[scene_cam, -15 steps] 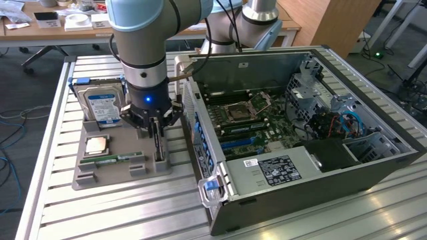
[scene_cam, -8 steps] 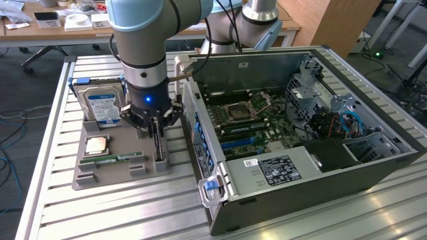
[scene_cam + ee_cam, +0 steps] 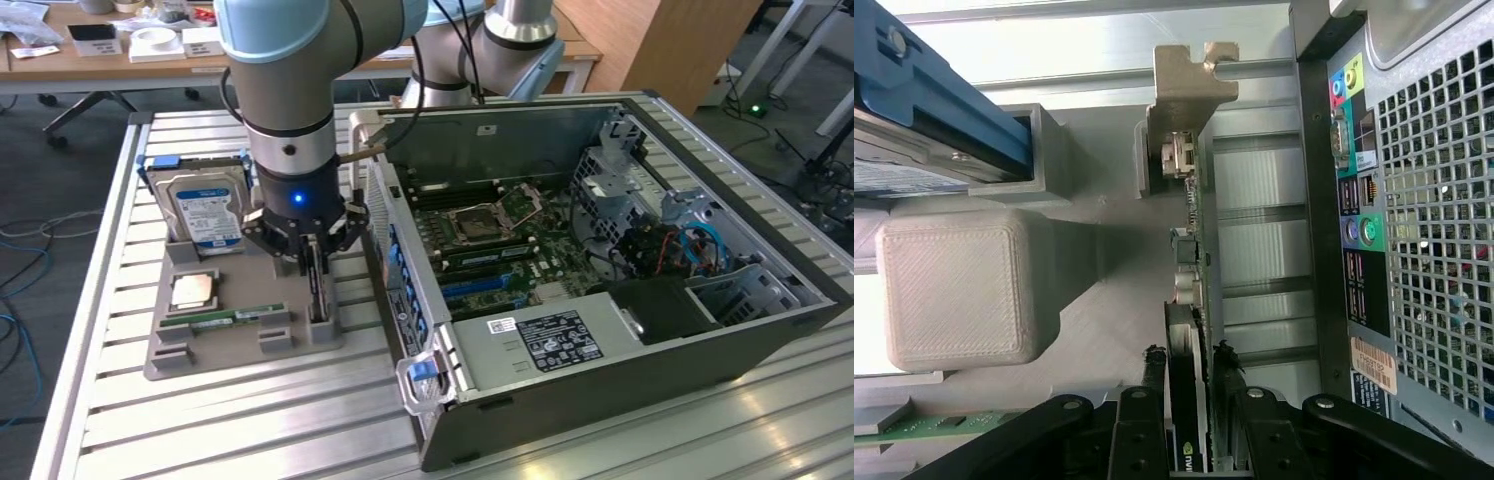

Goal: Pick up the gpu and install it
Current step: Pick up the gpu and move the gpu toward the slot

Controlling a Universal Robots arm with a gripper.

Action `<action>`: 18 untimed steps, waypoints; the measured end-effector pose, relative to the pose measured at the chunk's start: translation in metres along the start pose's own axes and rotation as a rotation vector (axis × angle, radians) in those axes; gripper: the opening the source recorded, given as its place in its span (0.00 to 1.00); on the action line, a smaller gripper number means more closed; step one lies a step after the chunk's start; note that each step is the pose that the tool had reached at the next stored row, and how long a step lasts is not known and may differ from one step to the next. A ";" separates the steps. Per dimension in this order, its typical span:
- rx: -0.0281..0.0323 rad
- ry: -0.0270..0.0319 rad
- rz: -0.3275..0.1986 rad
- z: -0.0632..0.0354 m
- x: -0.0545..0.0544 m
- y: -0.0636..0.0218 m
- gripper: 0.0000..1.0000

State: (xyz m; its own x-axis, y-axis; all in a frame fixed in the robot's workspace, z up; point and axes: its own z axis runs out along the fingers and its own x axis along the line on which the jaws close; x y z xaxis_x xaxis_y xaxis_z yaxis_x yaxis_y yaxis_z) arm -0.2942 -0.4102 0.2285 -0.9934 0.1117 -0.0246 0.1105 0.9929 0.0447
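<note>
The gpu (image 3: 318,292) stands on its edge in a slot of the grey holder tray (image 3: 240,355), left of the open computer case in the exterior view. My gripper (image 3: 314,262) hangs straight down over it, with the card between its fingers. In the wrist view the gpu (image 3: 1189,270) shows edge-on, a thin green board whose silver bracket (image 3: 1189,90) is at the far end. My gripper (image 3: 1189,365) has its black fingertips (image 3: 1154,365) pressed against both faces of the card. The card still sits in its slot.
The tray also carries a silver hard drive (image 3: 207,210) with a blue label, a CPU (image 3: 195,290) and a green RAM stick (image 3: 220,318). The open case (image 3: 747,330) lies on its side close by, motherboard (image 3: 494,240) exposed. Its rear panel (image 3: 1414,250) is next to the card.
</note>
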 end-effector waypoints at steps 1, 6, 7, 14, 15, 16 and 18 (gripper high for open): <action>0.0000 0.0000 0.000 0.0000 0.000 0.0000 0.33; 0.0000 0.0000 0.000 0.0000 0.000 0.0000 0.33; -0.0001 0.0000 0.000 0.0000 0.000 0.0000 0.33; 0.0000 0.0000 0.000 0.0000 0.000 0.0000 0.26; 0.0000 0.0000 0.000 0.0000 0.000 0.0000 0.26; 0.0000 0.0000 0.000 0.0000 0.000 0.0000 0.26; 0.0000 0.0000 0.000 0.0000 0.000 0.0000 0.26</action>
State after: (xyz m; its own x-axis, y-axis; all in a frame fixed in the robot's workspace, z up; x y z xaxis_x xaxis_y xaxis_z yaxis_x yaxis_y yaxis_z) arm -0.2941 -0.4102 0.2284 -0.9934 0.1117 -0.0245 0.1105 0.9929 0.0448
